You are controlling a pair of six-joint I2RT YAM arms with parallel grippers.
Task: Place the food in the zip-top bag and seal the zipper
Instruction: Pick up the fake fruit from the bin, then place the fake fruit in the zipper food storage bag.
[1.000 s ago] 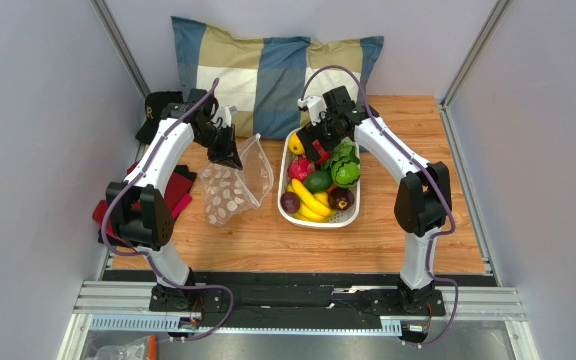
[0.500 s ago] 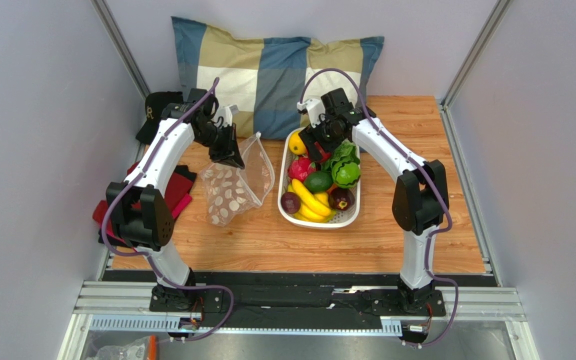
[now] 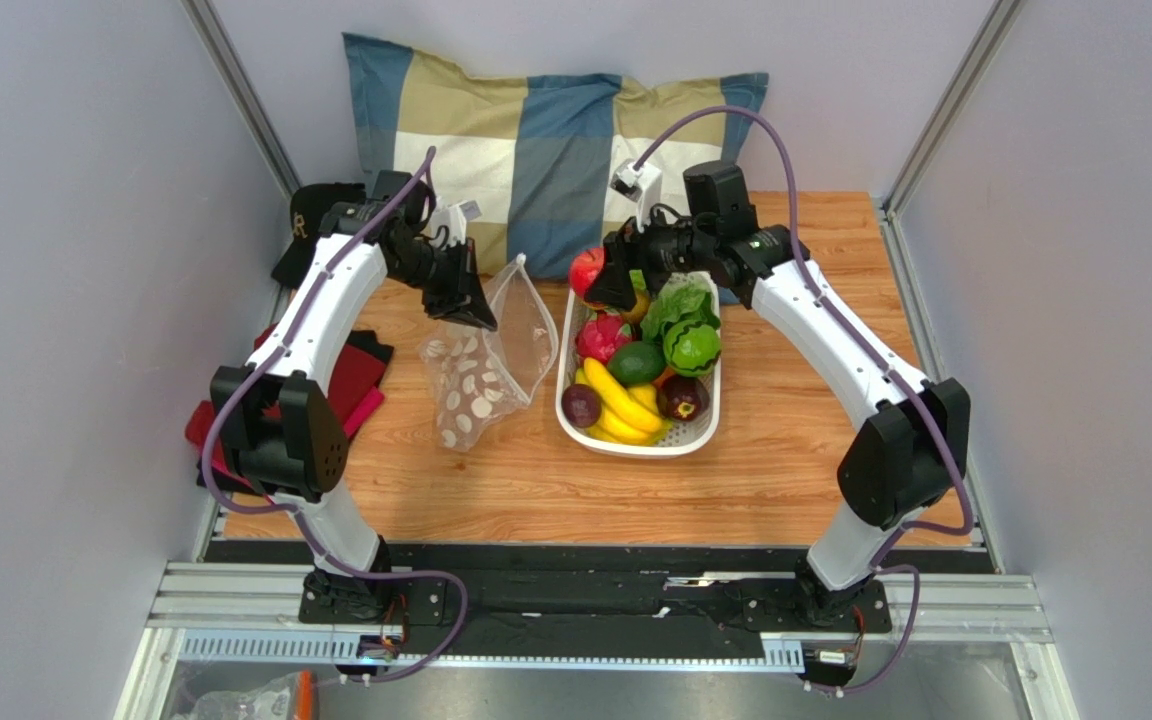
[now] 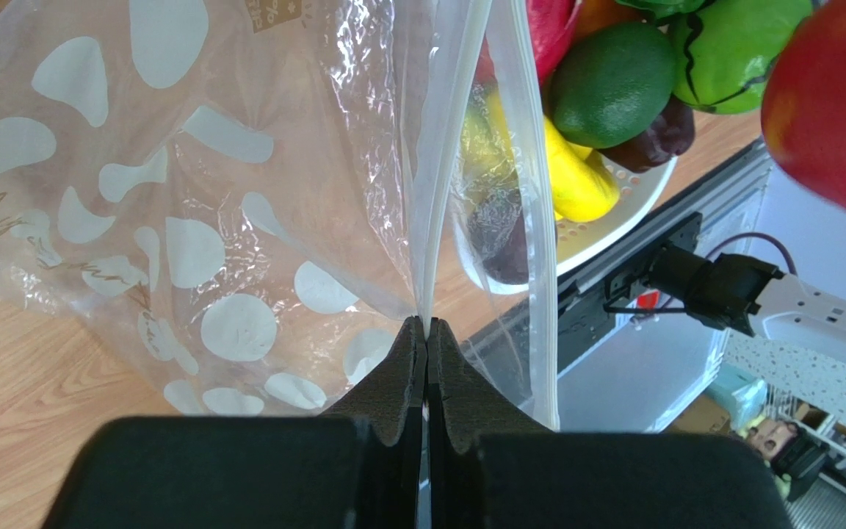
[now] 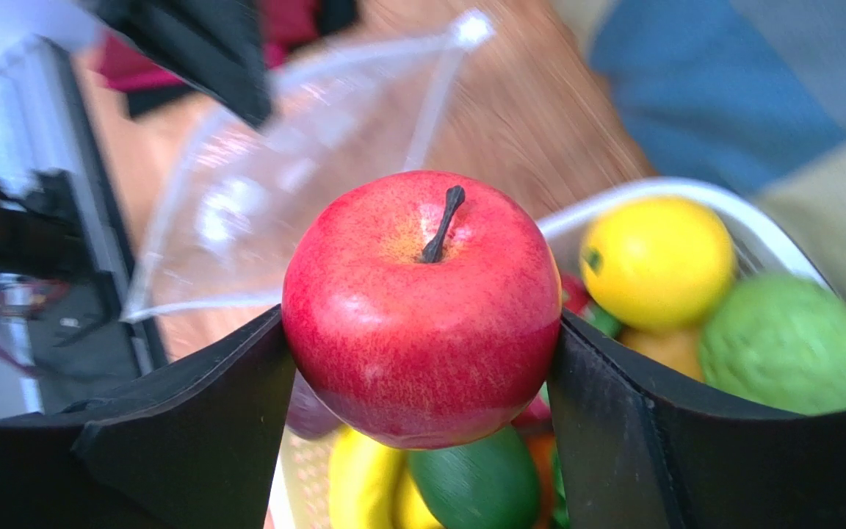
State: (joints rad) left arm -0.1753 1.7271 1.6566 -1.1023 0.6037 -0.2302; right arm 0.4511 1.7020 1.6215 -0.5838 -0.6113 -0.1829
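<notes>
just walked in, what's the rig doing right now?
The left pincer is shut on the rim of the clear spotted bag, holding its mouth up and open beside the white basket of toy fruit. The right pincer grips a red apple over the basket's far end, near the bag's mouth. No food shows inside the bag yet.

My left gripper (image 3: 465, 296) pinches the top edge of the bag (image 3: 480, 375). It holds the bag up so the spotted lower half rests on the table (image 3: 778, 465) and the mouth gapes toward the basket (image 3: 642, 444). My right gripper (image 3: 599, 279) is clamped on the apple (image 3: 585, 270), holding it in the air over the basket's far left rim, just beside the bag's open top. The basket holds lettuce (image 3: 683, 305), a round green fruit (image 3: 693, 350), bananas (image 3: 620, 402) and other pieces. A checked pillow (image 3: 537, 143) lies behind.
</notes>
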